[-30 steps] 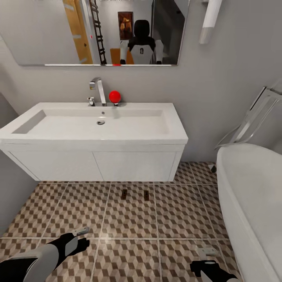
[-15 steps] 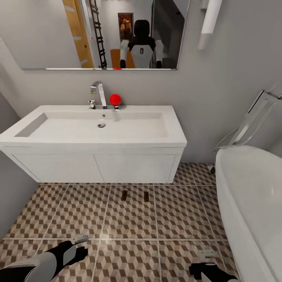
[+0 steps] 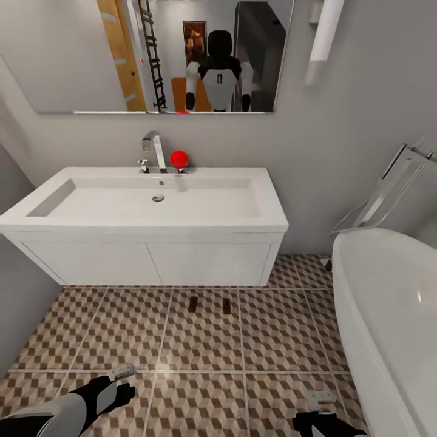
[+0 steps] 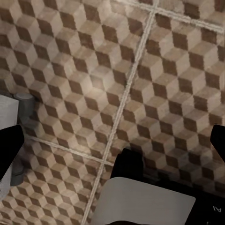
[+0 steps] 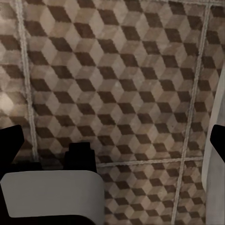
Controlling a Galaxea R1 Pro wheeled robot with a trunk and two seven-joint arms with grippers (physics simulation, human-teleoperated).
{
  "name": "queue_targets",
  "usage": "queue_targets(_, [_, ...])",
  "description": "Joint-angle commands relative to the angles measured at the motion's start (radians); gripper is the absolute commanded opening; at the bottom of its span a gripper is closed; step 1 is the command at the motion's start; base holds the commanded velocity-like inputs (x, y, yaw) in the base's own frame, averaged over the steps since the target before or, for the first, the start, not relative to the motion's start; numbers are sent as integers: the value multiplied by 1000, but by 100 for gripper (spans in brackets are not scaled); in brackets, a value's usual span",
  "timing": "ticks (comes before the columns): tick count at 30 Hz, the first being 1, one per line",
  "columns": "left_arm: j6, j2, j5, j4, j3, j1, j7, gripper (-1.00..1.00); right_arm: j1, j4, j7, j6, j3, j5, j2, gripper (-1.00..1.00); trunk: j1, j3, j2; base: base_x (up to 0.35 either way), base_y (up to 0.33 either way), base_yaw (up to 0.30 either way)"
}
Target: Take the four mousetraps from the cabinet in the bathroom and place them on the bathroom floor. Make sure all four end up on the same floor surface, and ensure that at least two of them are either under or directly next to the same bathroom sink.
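Two mousetraps (image 3: 193,303) (image 3: 227,305) lie side by side on the cube-patterned bathroom floor (image 3: 200,346), just in front of the white unit under the bathroom sink (image 3: 152,203). Both look small and dark from here. My left gripper (image 3: 124,371) hangs low over the tiles at the near left. It is open, and its dark fingertips (image 4: 9,150) stand wide apart with only floor between them. My right gripper (image 3: 318,400) is open too and holds nothing, near the tub's side, with its fingertips (image 5: 11,140) far apart. The cabinet is out of direct view.
A white bathtub (image 3: 388,315) fills the right side, with a chrome rack (image 3: 388,188) leaning on the wall behind it. A grey wall (image 3: 15,315) bounds the left. A red ball (image 3: 178,159) sits beside the chrome tap (image 3: 155,149). The mirror (image 3: 164,54) reflects me.
The whole view has shifted: sink and mirror sit lower in the picture and my grippers have slipped toward the bottom edge. The two mousetraps have stayed in place.
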Motion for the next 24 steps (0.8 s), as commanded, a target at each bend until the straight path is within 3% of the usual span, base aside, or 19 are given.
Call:
queue_targets(1, [-6, 1, 7, 1, 1, -1, 3, 100, 0, -2, -4, 7, 9, -9, 0, 100, -4, 3, 7, 0, 0, 0])
queue_targets(24, [-37, 5, 7, 1, 0, 0, 3, 100, 0, -2, -7, 6, 7, -9, -1, 100, -92, 87, 168, 0, 0, 13])
